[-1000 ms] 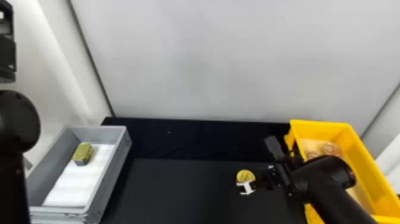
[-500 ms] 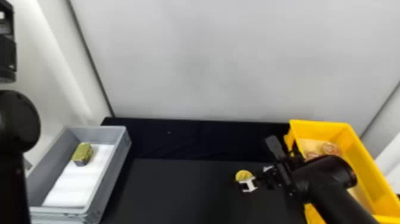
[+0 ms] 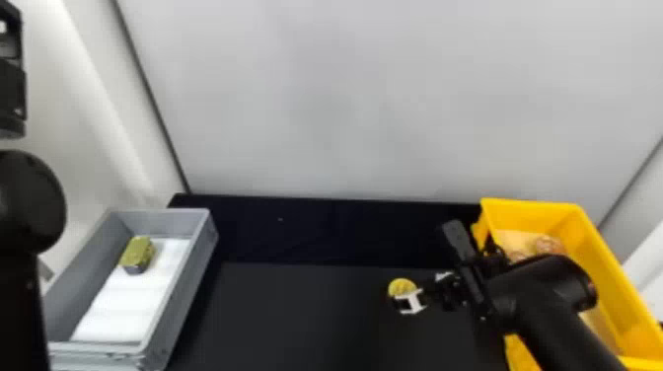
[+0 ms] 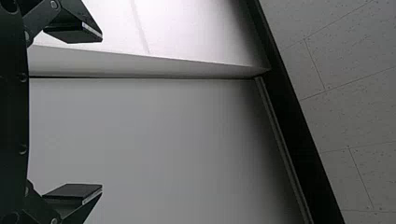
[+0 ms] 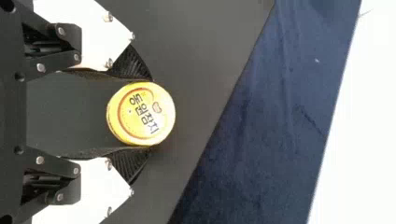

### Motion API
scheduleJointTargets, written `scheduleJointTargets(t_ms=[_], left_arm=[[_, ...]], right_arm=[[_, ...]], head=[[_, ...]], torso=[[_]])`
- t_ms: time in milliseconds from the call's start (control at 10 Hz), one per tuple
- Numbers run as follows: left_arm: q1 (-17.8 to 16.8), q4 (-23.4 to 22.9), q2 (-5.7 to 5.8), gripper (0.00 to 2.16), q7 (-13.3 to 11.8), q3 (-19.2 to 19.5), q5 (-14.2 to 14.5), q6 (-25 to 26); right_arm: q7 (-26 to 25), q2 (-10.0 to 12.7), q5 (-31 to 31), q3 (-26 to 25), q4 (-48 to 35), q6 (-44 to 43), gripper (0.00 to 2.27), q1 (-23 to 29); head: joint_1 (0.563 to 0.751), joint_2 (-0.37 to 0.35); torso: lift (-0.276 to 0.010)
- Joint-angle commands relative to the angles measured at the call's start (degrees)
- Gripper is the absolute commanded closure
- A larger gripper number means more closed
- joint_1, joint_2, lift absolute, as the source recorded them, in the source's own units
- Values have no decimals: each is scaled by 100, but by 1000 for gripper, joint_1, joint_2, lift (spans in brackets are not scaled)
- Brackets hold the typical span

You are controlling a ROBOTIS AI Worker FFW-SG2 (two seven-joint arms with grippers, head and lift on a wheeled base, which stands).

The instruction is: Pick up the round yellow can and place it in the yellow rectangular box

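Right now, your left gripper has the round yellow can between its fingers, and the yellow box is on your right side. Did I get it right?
Not quite: it's my right gripper that has the round yellow can between its fingers, as the right wrist view shows. The yellow box is on my right side.

The left arm (image 3: 24, 197) is standing upright, and the left tool (image 4: 102, 113) is keeping its two fingers (image 4: 72, 192) wide apart. The right arm (image 3: 552, 315) is leaning inward, its right tool (image 3: 407, 293) gripping.
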Motion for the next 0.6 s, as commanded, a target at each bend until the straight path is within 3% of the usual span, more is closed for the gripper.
scheduleJointTargets(t_ms=[0,300,500], left_arm=[[54,-43,0,140,-2,48,0,51],[125,-114,53,140,-10,110,0,139],[116,-131,80,140,-10,110,-9,156]], right_arm=[[48,-44,28,-272,-1565,788,605,418],[66,-114,177,-615,-3499,1685,605,646],[92,-387,458,-738,-4210,2133,604,514]], head=[[663,54],[663,54],[663,54]], torso=[[-3],[-3],[-3]])
